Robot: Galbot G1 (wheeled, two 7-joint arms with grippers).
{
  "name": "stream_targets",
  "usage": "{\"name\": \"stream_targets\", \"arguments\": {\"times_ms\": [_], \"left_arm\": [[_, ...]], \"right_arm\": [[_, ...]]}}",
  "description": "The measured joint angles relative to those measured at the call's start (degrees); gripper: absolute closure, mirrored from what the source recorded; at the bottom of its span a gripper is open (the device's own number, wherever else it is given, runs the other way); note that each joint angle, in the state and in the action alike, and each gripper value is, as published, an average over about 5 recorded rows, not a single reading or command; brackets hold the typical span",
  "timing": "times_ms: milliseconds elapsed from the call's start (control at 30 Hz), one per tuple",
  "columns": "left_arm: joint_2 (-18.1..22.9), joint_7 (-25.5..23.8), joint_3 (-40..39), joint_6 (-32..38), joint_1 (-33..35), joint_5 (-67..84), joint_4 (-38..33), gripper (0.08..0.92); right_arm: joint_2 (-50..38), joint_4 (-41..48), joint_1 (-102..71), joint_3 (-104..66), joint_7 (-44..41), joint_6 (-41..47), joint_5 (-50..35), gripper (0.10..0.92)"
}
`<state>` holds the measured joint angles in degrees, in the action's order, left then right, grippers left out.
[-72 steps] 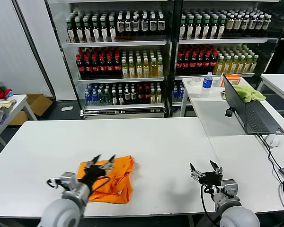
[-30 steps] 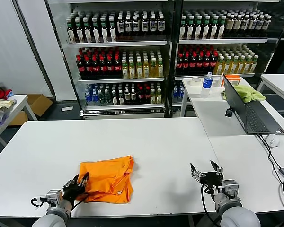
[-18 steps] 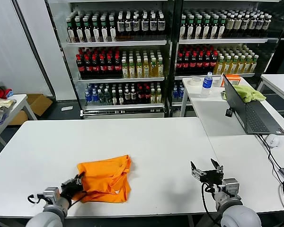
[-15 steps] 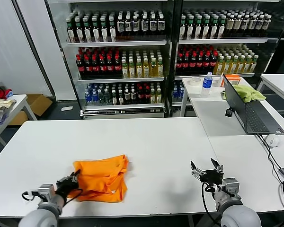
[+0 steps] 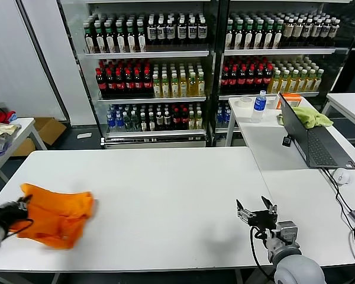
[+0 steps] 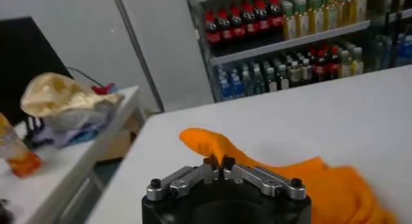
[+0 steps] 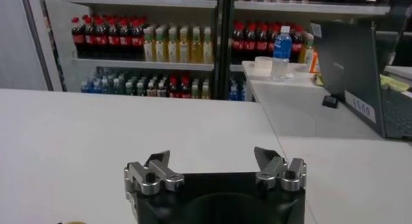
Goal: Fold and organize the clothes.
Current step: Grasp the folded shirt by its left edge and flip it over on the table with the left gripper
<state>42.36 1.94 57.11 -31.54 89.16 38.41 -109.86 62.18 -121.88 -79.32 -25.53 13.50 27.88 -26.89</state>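
Orange T-shirt (image 5: 54, 216): bunched, lying at the left end of the white table (image 5: 165, 189), directly ahead of the left gripper (image 6: 220, 162). Left gripper: at the table's left edge, fingers clamped together on a raised fold of the fabric. Right gripper (image 5: 255, 213): well apart to the right, low over the near edge, fingers spread wide, holding nothing.

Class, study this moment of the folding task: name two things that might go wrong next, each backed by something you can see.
1. The left pincer is shut on a small pinch of the orange T-shirt, so the fabric may slip free.
2. The shirt lies bunched near the white table's left edge and might slide off.
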Motion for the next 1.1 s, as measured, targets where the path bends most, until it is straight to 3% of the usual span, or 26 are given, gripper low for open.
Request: {"name": "stream_targets", "arguments": {"times_ms": [200, 533, 933, 1033, 1100], "left_arm": [[1.05, 0.84, -1.96, -0.68, -0.54, 2.1, -4.99, 0.909], [13.6, 3.74, -21.65, -1.14, -4.79, 0.89, -14.65, 0.909], [23.82, 5.91, -34.74, -1.29, -12.07, -0.9, -13.72, 0.909], [25.55, 5.95, -36.97, -1.11, -13.09, -1.16, -12.82, 0.888], [26.49, 5.72, -38.39, -0.74, -13.56, -1.19, -12.48, 0.83]], "right_arm": [[-0.04, 0.07, -0.24, -0.3, 0.12, 0.02, 0.12, 0.203], [-0.05, -0.01, -0.44, -0.78, 0.36, 0.33, 0.36, 0.203], [-0.48, -0.31, -0.97, -1.82, 0.41, 0.48, 0.48, 0.203], [-0.48, -0.36, -0.84, -1.94, 0.4, 0.52, 0.42, 0.203], [-0.5, -0.41, -0.7, -1.92, 0.36, 0.57, 0.39, 0.203]]}}
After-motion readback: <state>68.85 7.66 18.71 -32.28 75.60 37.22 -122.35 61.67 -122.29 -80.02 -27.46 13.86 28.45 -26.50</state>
